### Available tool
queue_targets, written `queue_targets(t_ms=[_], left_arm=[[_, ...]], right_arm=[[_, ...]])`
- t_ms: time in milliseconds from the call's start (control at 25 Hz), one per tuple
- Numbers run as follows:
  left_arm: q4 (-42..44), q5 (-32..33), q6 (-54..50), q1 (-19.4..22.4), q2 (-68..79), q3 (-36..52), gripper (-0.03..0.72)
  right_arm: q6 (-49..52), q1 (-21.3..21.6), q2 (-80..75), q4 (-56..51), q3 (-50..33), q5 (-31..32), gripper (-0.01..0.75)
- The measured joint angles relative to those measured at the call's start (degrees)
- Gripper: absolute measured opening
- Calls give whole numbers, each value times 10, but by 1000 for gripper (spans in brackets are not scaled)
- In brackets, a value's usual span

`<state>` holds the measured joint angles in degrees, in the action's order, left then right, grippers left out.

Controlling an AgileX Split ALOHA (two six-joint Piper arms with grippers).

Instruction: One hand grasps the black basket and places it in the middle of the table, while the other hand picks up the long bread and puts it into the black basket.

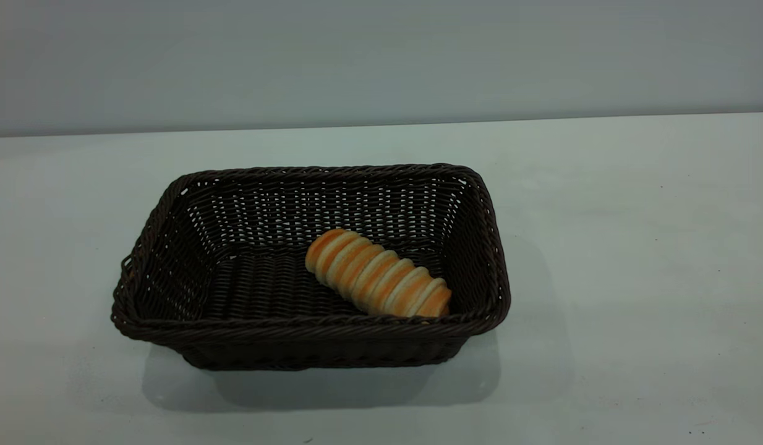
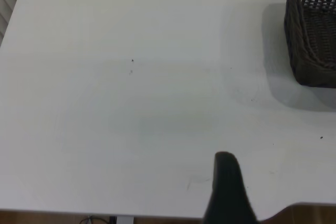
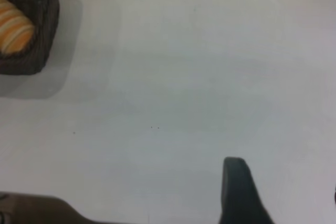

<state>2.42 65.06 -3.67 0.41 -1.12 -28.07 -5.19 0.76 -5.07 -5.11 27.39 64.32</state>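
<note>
The black basket (image 1: 307, 326) stands on the white table (image 1: 635, 247), slightly left of centre. The long bread (image 1: 376, 281) lies inside it on the woven floor, slanted towards the near right corner. No gripper shows in the exterior view. In the left wrist view my left gripper (image 2: 283, 184) is open and empty above bare table, with one dark finger (image 2: 227, 184) showing and a basket corner (image 2: 315, 30) far off. In the right wrist view my right gripper (image 3: 286, 184) is open and empty, with the basket (image 3: 31, 61) and bread (image 3: 13, 30) far off.
A plain grey wall runs behind the table. The table's edge shows close to each gripper in the wrist views, near the left (image 2: 157, 214) and near the right (image 3: 79, 214). A few tiny dark specks (image 2: 132, 61) mark the tabletop.
</note>
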Motion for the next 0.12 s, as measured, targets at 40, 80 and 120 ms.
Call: queue_targets(t_ms=[40,80,120], left_arm=[[0,0,0,0,0,0,577],[0,0,0,0,0,0,577],[0,0,0,0,0,0,577]], right_arm=[[0,0,0,0,0,0,408],[0,0,0,0,0,0,408],[0,0,0,0,0,0,408]])
